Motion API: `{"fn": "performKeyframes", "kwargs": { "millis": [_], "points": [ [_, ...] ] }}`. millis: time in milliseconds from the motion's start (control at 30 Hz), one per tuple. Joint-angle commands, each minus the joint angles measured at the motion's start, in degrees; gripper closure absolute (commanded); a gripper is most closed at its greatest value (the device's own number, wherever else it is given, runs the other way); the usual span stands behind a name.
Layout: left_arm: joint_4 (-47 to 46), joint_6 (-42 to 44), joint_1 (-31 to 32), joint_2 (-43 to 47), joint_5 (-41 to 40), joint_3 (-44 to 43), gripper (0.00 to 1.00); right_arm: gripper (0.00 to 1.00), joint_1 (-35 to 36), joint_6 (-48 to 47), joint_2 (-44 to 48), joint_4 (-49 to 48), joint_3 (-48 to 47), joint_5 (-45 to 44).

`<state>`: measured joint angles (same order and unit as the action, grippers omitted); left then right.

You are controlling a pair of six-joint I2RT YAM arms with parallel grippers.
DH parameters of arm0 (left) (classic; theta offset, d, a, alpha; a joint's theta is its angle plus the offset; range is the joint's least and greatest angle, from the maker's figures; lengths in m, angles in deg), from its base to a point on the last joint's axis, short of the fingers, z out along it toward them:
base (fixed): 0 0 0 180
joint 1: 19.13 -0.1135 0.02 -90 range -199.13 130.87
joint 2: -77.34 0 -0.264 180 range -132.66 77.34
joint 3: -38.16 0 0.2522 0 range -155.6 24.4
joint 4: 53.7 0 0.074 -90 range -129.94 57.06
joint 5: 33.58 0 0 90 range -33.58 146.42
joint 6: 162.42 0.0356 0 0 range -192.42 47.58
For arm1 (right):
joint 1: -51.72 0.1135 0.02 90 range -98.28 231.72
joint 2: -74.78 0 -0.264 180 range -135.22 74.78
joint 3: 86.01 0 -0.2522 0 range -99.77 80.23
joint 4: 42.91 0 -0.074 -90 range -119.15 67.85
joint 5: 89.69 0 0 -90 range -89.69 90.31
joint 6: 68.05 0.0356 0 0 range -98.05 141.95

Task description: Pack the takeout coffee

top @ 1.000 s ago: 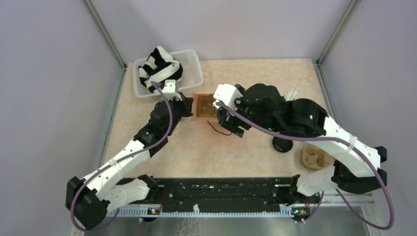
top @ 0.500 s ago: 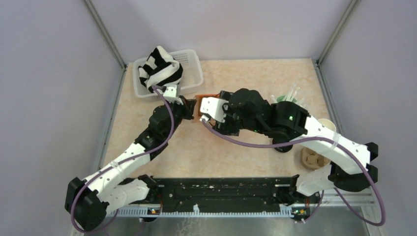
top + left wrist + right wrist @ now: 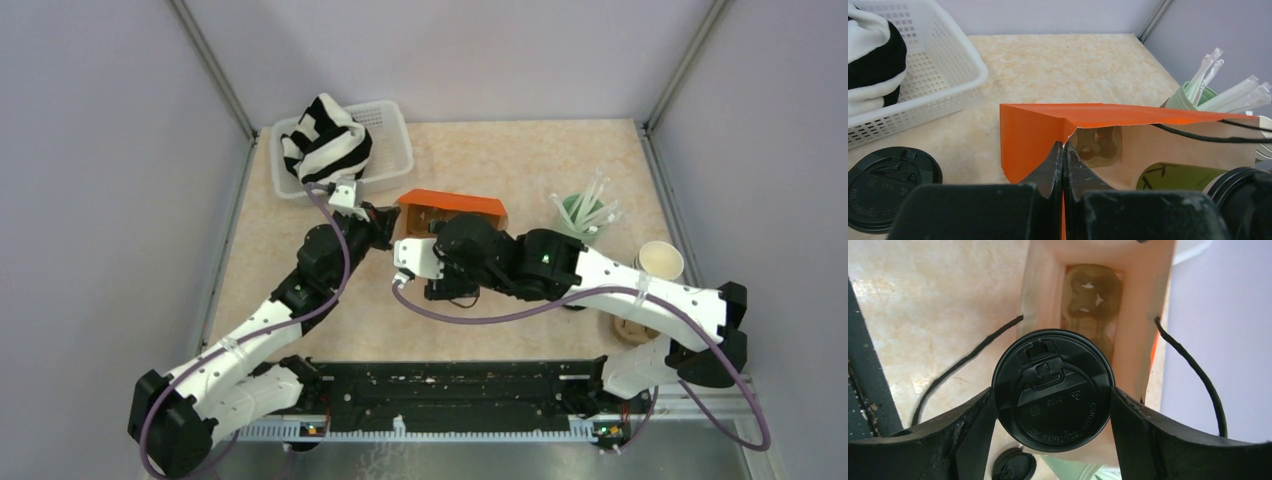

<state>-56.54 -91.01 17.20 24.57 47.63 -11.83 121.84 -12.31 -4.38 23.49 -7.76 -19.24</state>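
Black fingers of the left gripper (image 3: 1063, 150) are pinched tight on the rim of the orange paper bag (image 3: 1033, 135). The right gripper (image 3: 1052, 407) clamps 1 lidded coffee cup (image 3: 1053, 380) at the bag's mouth; a pulp carrier (image 3: 1091, 287) sits deep inside. From overhead, the other cup (image 3: 660, 260) stands lidded at 4 o'clock of the bag. In the left wrist view a loose lid (image 3: 890, 185) lies at 8 o'clock.
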Motion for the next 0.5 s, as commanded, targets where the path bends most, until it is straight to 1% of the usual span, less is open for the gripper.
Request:
{"fn": "performKeyframes", "kwargs": {
  "millis": [0,133,267,467],
  "points": [
    [-2.9,-0.5,-0.2,-1.3,4.5,-0.7,1.0,0.57,1.8,2.1,0.9,-4.7,3.2,0.1],
    [-0.9,-0.4,-0.2,-1.3,8.0,-0.1,1.0,0.57,1.9,-1.1,2.2,-11.4,8.0,-4.5],
    [-2.6,0.1,-0.2,0.3,7.6,3.2,1.0,0.56,1.1,-4.2,3.4,-18.0,14.0,-7.1],
    [-2.4,2.9,-0.2,1.9,7.1,5.7,1.0,0.56,-2.5,-3.8,1.7,-18.0,14.9,-4.3]
  ]
}}
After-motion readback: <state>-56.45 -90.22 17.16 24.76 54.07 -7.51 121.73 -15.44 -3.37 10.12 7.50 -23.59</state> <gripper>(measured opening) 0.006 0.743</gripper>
